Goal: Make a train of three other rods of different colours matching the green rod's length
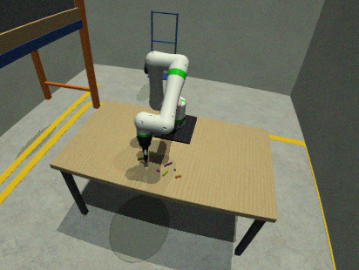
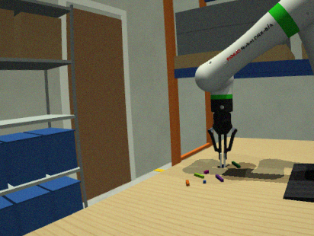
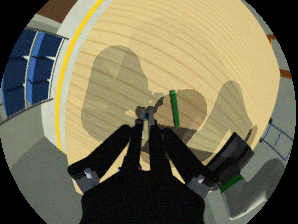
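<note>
My gripper (image 1: pixel 145 165) stands upright with its tips down at the table top, also in the exterior view (image 2: pixel 222 164) and the wrist view (image 3: pixel 149 113). It is shut on a small grey rod (image 3: pixel 149 108) that lies crosswise between the fingertips. The green rod (image 2: pixel 235 164) lies flat just beside the gripper, to its right in the wrist view (image 3: pixel 174 107). A purple rod (image 2: pixel 219 177), a magenta rod (image 2: pixel 206 171), a lime rod (image 2: pixel 199 175), a blue rod (image 2: pixel 204 182) and an orange rod (image 2: pixel 187 183) lie scattered apart, in front of the gripper.
The arm's black base plate (image 1: pixel 179 129) sits behind the rods. Shelves with blue bins (image 2: pixel 34 160) stand off the table's side. The table's front edge (image 1: pixel 131 185) is close to the rods.
</note>
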Available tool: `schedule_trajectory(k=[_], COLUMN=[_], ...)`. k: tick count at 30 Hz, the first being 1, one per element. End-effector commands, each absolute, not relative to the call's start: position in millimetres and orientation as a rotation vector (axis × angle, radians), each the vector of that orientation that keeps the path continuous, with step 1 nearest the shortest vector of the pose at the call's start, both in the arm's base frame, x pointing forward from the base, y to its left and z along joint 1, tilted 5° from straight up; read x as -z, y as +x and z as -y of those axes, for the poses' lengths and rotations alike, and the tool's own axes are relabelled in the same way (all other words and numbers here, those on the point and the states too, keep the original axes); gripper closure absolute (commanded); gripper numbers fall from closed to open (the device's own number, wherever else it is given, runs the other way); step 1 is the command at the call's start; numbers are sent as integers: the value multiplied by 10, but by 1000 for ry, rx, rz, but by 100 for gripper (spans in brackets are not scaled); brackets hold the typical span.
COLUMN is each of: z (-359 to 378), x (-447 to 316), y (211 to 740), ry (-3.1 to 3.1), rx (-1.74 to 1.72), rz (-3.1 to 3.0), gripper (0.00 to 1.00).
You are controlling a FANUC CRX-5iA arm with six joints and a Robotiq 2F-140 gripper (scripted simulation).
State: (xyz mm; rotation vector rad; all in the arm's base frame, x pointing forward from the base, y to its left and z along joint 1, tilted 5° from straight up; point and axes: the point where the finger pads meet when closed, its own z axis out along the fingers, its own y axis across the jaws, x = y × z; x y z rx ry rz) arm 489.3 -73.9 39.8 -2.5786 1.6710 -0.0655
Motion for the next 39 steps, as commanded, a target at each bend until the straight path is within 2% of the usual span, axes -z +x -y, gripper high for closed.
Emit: schedule_trajectory(k=[1,15,28,39], z=[739,739,739,739], x=[-400,-400,-400,-401], y=[4895,4895,4895,4895], ry=[-2578,-2578,-2578,-2578], rx=[66,66,66,66], rz=[-1671,-1671,-1671,-1671], gripper=[97,97,85,85])
